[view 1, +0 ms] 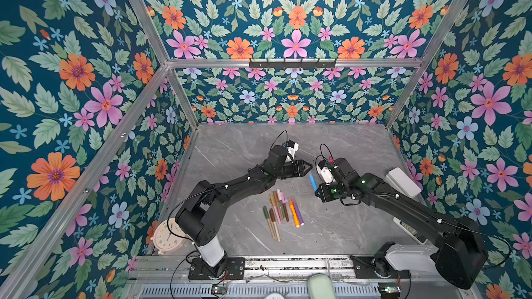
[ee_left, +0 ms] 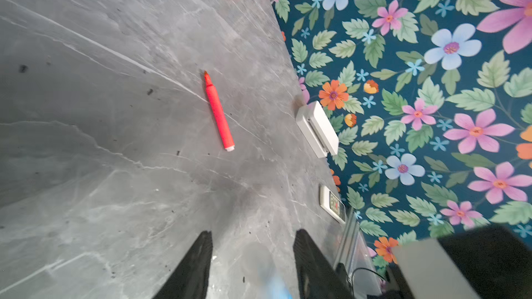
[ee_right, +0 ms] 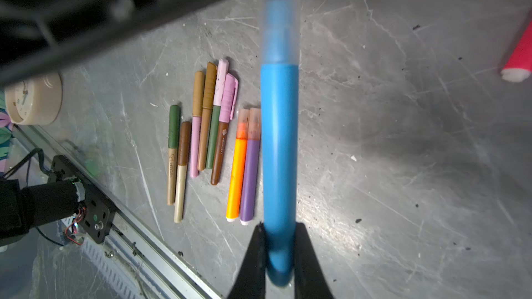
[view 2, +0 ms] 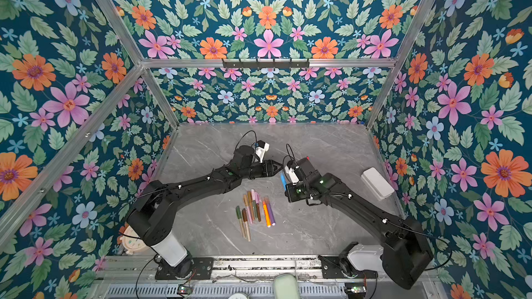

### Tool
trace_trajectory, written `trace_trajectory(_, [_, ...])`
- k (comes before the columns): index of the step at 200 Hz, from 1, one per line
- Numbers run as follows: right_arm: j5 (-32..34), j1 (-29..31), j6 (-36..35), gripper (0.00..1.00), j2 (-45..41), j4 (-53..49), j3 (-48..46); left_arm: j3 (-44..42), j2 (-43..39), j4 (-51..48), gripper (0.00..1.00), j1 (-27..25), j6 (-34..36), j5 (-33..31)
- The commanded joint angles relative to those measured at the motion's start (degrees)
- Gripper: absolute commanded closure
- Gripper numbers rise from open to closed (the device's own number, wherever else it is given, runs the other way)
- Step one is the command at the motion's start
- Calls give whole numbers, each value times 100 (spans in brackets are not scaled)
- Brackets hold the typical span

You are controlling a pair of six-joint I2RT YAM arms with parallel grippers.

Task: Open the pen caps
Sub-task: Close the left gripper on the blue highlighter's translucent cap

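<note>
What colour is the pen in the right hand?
Blue pen, frosted translucent cap on; shows best in the right wrist view.

Bright, even light fills both top views, shadows faint on the tabletop (view 1: 244, 145); the right wrist view is dimmer, dark at one corner, the blue pen (ee_right: 279, 145) soft and its cap (ee_right: 278, 24) blurred, a pale glare patch beside it

Pens (view 1: 280, 214) on the counter (view 1: 244, 153)
They lie side by side at lower centre in both top views, a single pen (view 1: 312, 181) up-right; clock (view 1: 167, 235) lower left, box (view 1: 403, 181) right edge.
</note>
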Motion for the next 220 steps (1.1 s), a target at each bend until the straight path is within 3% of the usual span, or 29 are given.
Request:
trace_trajectory(1, [-10,-15,-44,100,13,419,4,-153,30,835,61,17,-407,484])
trace_trajectory(46, [-170,-25,107,100,58,715,-224,-417,-20,1118,73,26,-596,474])
trace_trajectory(149, [-362,-18,361,100,-329,915,-689,-591,12,1720,70,19,-1050,575])
trace_trajectory(172, [-370,-20,346,100,-323,916,-688,-566,57,1771,80,22,-1092,600])
trace_trajectory(201, [-294,-27,308,100,-295,880,-679,-531,83,1754,99,25,-1083,630])
trace_trajectory(220, [-213,-26,307,100,-288,895,-679,-552,78,1745,100,20,-1081,650])
